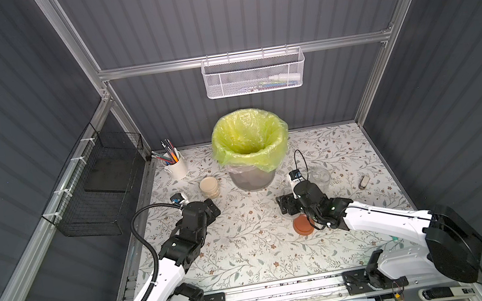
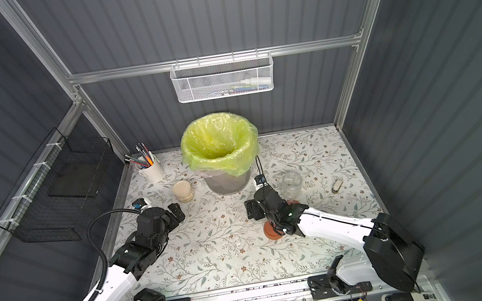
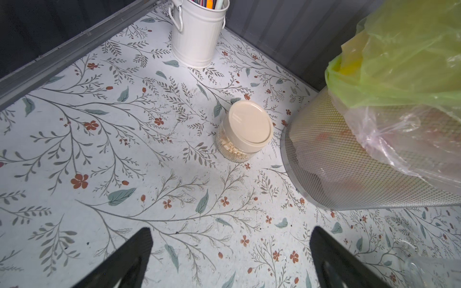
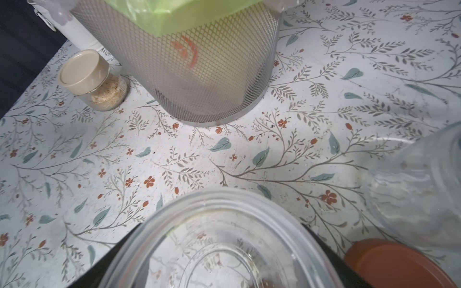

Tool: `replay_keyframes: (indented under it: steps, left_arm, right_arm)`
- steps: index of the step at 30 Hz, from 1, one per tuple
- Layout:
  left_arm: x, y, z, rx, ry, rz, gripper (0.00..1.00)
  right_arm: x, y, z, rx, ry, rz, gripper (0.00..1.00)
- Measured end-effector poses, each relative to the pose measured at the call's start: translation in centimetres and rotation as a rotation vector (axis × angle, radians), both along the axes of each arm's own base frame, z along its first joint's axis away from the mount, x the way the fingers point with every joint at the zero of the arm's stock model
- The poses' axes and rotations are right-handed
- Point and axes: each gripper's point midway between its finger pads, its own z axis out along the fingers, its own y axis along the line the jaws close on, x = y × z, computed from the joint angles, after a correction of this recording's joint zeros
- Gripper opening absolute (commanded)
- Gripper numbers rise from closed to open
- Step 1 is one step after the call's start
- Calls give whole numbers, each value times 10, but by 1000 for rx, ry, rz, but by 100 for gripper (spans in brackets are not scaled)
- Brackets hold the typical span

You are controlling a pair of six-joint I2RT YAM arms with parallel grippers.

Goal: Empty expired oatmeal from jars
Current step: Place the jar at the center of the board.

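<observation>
A clear jar with a cream lid point(image 3: 245, 129) stands upright left of the bin, its lower half filled with pale oatmeal point(image 4: 107, 96). My left gripper point(image 3: 230, 249) hovers open just in front of this jar point(image 1: 209, 187), with nothing between its fingers. My right gripper point(image 4: 224, 249) is shut on an empty, lidless glass jar point(image 4: 219, 239), whose open mouth fills the near part of the right wrist view. A second empty lidless jar point(image 1: 321, 178) stands beside it to the right. A terracotta lid point(image 1: 303, 225) lies on the mat near the right wrist.
The grey mesh bin with a yellow-green bag point(image 1: 250, 146) stands at the back centre. A white pen cup point(image 1: 175, 165) is at the back left. A small object point(image 1: 363, 182) lies at the far right. A black wire basket point(image 1: 101, 190) hangs on the left wall.
</observation>
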Motion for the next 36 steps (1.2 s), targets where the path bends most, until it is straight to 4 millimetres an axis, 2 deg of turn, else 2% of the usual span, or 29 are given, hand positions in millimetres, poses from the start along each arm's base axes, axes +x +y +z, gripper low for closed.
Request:
replay_keyframes:
  steps: [10, 18, 27, 36]
  left_arm:
    - [1, 3, 1, -8, -48, 12, 100]
    - [9, -1, -5, -2, -46, 11, 100]
    - [13, -2, -5, 24, -53, 1, 100]
    - [18, -5, -10, 46, -42, -11, 100]
  right_arm:
    - [30, 15, -12, -67, -151, 6, 56]
    - [41, 16, -20, -115, -223, 2, 57]
    - [40, 14, -26, -118, -233, -4, 58]
    - [35, 7, -43, -123, -217, -17, 59]
